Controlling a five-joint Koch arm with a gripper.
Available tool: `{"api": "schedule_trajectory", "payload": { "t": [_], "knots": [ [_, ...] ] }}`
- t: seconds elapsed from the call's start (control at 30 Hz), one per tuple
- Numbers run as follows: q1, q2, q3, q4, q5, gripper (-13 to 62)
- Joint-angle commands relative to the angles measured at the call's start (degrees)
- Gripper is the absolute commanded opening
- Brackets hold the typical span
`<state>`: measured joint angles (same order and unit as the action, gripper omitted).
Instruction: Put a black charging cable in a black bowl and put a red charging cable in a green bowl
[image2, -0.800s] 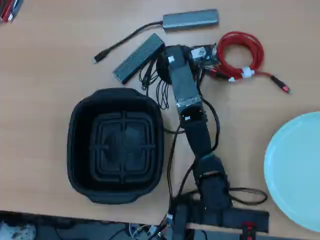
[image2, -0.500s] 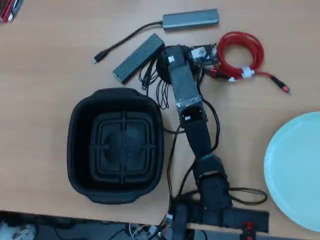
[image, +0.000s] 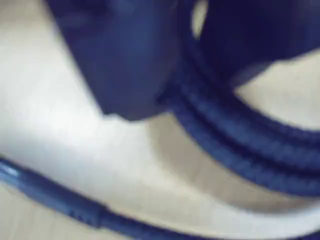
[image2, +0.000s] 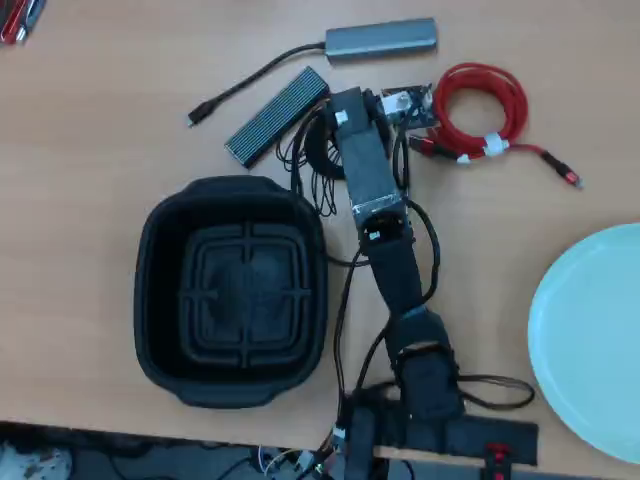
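wooden counter (image2: 100, 120) showed both bowls empty; we couldn't tell our gripper's (image: 165, 100) opening over the black charging cable (image: 240, 145).

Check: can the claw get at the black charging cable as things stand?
Probably yes. In the wrist view the black charging cable lies right beside a finger, nothing between them. Overhead, the arm hides the claw, so its opening is unclear.

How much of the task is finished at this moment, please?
Nothing is finished: the black bowl and green bowl are empty. The arm is over the black charging cable; a grasp cannot be confirmed. The red charging cable lies coiled on the table, untouched.
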<state>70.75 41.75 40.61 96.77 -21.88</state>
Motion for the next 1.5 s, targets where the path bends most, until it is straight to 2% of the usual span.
{"api": "schedule_trajectory", "payload": {
  "t": [0.0, 0.33, 1.0, 1.17, 1.47],
  "knots": [
    [0.1, 0.0, -2.0, 5.1, 0.1, -8.4],
    [1.2, 1.2, -7.0, 5.4, 5.7, -7.5],
    [2.7, 28.2, -19.1, 5.0, 4.4, -7.5],
    [-0.7, 39.8, -21.0, 5.0, 4.9, -7.5],
    [-17.0, 57.3, -21.0, 4.9, 7.8, -7.4]
  ]
}}
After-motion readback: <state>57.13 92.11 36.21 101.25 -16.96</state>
